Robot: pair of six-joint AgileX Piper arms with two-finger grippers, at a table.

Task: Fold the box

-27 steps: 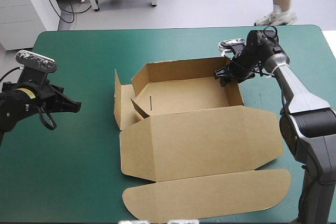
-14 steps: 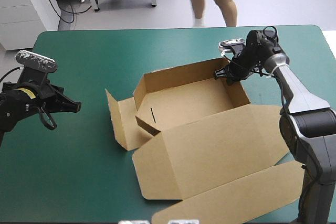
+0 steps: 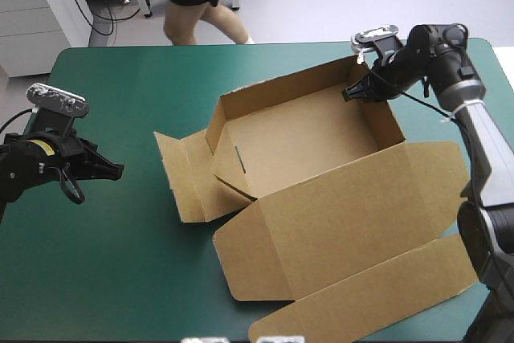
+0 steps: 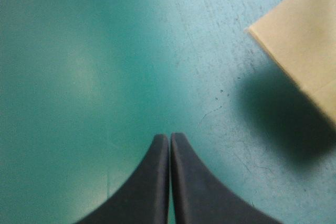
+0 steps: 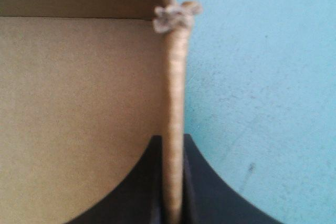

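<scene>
Currently, your right fingers (image 5: 131, 192) pinch the right wall of the brown cardboard box (image 3: 313, 138), an open tray mid-counter, lid flat nearside. Your left fingers (image 4: 152, 182), pressed together, hover over teal-green counter (image 3: 120, 263), apart from it.

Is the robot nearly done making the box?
About halfway. Done: the box has its far and right walls up. In hand: the right gripper pinches a wall at the far right corner. To do: the left-end flaps splay out and the lid lies flat. The left gripper is shut, away from it.
</scene>
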